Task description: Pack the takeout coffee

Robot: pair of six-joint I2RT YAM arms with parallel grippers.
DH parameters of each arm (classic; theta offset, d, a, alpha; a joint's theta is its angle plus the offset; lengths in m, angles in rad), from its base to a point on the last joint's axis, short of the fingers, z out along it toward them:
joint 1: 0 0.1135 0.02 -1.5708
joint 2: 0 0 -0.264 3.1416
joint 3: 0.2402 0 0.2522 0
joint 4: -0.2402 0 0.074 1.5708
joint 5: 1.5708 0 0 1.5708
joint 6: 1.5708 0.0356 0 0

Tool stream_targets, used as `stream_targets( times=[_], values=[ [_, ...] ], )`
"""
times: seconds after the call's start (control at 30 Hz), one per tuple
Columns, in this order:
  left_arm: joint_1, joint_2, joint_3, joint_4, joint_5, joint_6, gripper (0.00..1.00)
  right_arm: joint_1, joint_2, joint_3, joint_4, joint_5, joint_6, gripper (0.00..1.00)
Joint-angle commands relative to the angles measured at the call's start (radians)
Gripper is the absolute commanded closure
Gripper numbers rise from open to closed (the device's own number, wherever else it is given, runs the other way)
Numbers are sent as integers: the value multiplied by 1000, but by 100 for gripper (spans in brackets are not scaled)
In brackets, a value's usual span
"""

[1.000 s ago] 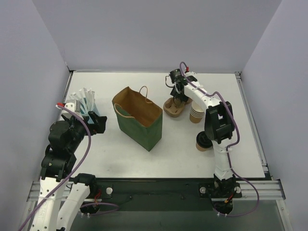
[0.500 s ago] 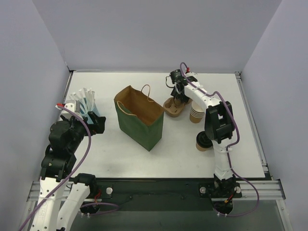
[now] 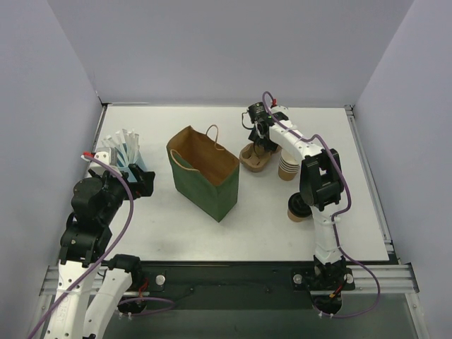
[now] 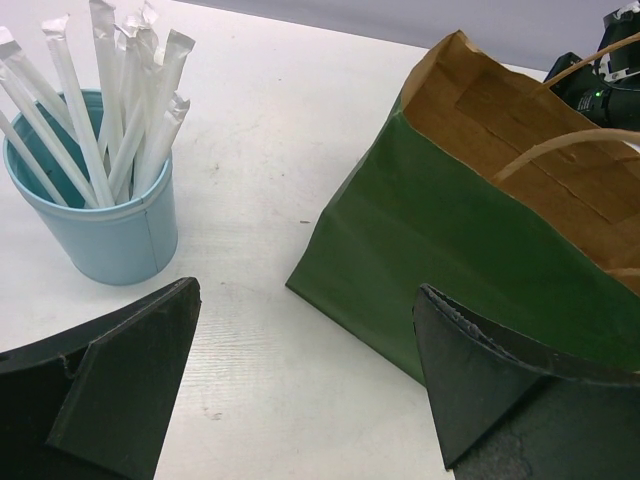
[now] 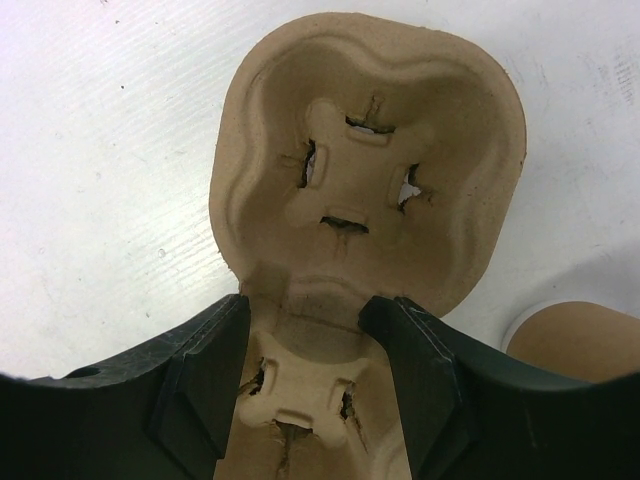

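White desk [image 3: 176,233] is the biggest thing, and all the other things sit on it. Next comes the green paper bag [image 3: 208,189]. It stands up with its mouth open. It is brown inside and has two thin handles.

Right of the bag, a bit further back, lies a brown cardboard cup tray [image 3: 256,159] with two cup holes. The right fingers [image 3: 260,138] hang down over this tray. In the right wrist view, one finger sits on each side of the tray's thin middle, very close to it. They are partly open. I cannot tell if they are squeezing the tray or only sitting next to it.

Just past the tray, further right of the bag, stands a stack of tan cups [image 3: 287,169].

Left of the bag is a blue cup [image 4: 110,230] full of white wrapped straws [image 4: 110,110]. The left fingers [image 3: 145,176] are close to it. They are spread wide and point at the bag.

The takeout coffee [image 3: 296,210], a small brown cup with a black lid, stands on the desk to the right of the bag. It is closer to the front than the stack, and the right arm partly hides it. It is outside the bag.
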Motion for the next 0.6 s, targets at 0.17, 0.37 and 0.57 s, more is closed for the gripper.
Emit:
stream_targets(
  times=[0.17, 0.37, 0.57],
  values=[
    [-1, -7, 43, 3, -1, 2, 3, 2, -10, 44, -69, 37, -16, 43],
    [-1, -10, 46, 1, -4, 5, 3, 2, -8, 47, -80, 37, -13, 48],
    [-1, -4, 53, -3, -3, 9, 3, 1, -2, 52, -94, 40, -8, 45]
  ],
)
